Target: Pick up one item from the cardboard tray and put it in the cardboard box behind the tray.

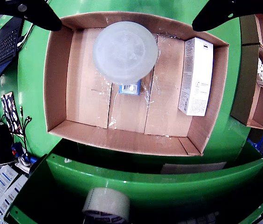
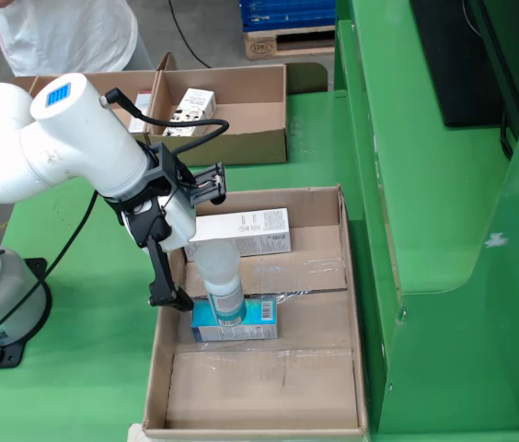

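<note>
Box (image 2: 347, 304): one bottle (image 2: 220, 276), two cartons; claw (image 2: 181, 299) seemingly apart from it.

You had a roll of clear packing tape (image 1: 106, 206) lying on the lower green ledge at the bottom of the gripper view, and a dark keyboard (image 1: 5, 41) at its upper left edge beside the green table (image 1: 31, 88). In the fixed view, a blue crate (image 2: 287, 14) sat on a wooden pallet (image 2: 278, 41) at the top, and a white-clad person (image 2: 62, 32) stood at the upper left.
</note>
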